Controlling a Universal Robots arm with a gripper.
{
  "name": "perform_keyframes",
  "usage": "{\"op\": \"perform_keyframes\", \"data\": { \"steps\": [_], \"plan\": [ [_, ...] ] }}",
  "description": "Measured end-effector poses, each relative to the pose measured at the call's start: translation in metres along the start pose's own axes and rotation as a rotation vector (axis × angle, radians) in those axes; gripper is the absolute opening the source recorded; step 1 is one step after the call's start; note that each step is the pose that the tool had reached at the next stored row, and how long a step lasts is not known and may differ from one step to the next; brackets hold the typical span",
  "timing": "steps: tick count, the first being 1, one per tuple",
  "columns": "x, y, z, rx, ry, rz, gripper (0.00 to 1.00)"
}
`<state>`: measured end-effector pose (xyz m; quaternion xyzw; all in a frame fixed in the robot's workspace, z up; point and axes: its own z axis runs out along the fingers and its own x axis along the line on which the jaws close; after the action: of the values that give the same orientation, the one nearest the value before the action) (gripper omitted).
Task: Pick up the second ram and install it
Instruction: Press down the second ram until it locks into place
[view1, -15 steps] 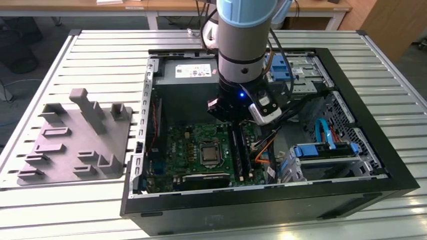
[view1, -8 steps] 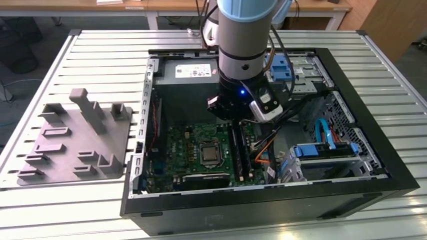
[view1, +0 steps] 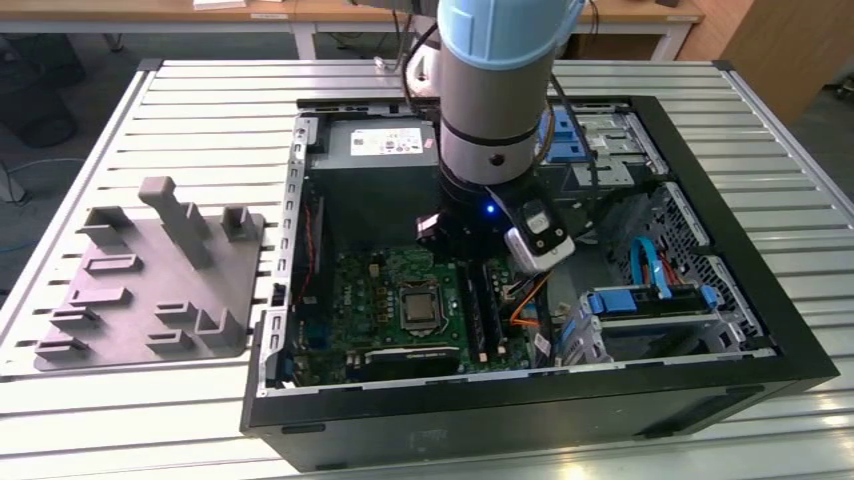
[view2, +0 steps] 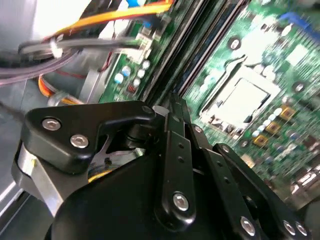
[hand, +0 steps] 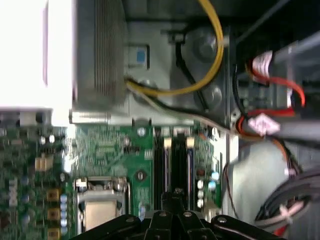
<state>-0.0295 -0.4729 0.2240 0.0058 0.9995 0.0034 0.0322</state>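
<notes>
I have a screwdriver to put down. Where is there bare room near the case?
The slatted table is bare in front of the grey holder and behind it, up to the table's far edge. Inside the case it is crowded: arm, motherboard, cables, drive cages.

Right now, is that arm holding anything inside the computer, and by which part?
No. The gripper hangs just over the memory slots, but it grips nothing.

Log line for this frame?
arm: inside PC case | tool: over RAM slots | holder: outside case
</notes>
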Motion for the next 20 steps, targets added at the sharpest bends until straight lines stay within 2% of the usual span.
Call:
{"op": "perform_keyframes", "data": {
  "steps": [9, 15, 20],
  "plan": [
    [-0.0002, -0.0375, 0.0035, 0.0032, 0.0, 0.0, 0.1],
    [-0.0001, -0.0456, 0.0061, 0.0094, 0.0004, -0.001, 0.1],
    [0.0, -0.0472, 0.0081, 0.0103, 0.001, -0.001, 0.1]
  ]
}}
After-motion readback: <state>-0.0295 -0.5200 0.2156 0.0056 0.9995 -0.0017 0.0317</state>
